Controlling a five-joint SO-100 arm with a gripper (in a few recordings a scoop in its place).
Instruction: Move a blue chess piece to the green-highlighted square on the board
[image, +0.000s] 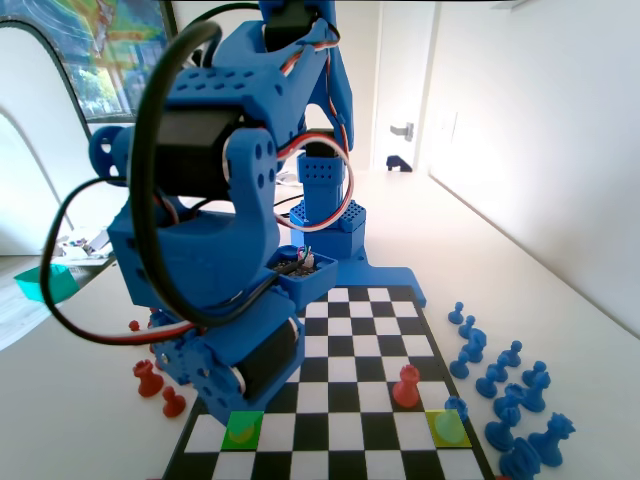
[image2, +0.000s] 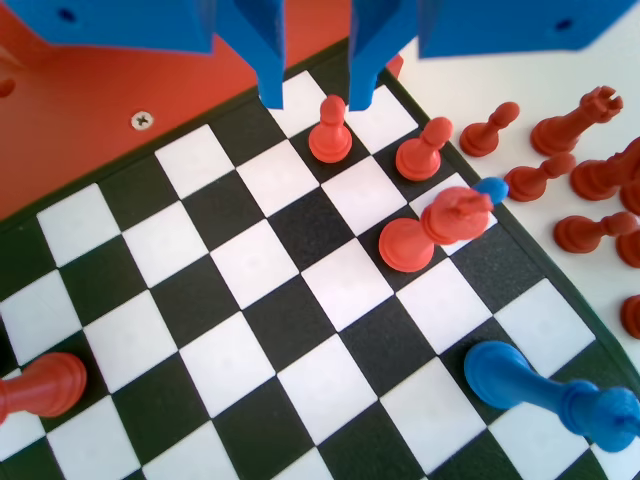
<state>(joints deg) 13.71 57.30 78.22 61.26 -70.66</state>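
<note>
A small blue pawn (image: 456, 407) stands at the far edge of the yellow-tinted square (image: 449, 430) near the board's front right in the fixed view. The green-highlighted square (image: 243, 430) lies at the front left, directly below the low end of the blue arm; a faint round shape shows inside the tint. In the wrist view my gripper (image2: 316, 100) hangs open over the far rows of the board (image2: 250, 330), jaws apart and holding nothing. A red pawn (image2: 330, 130) shows in the gap just under the tips.
On the board stand two red pawns (image2: 425, 150), a taller red piece (image2: 420, 235) with a small blue tip (image2: 490, 187) behind it, a tall blue piece (image2: 540, 390) and a red piece (image: 406, 385). Spare blue pieces (image: 500, 385) and red pieces (image: 150, 380) stand off the board.
</note>
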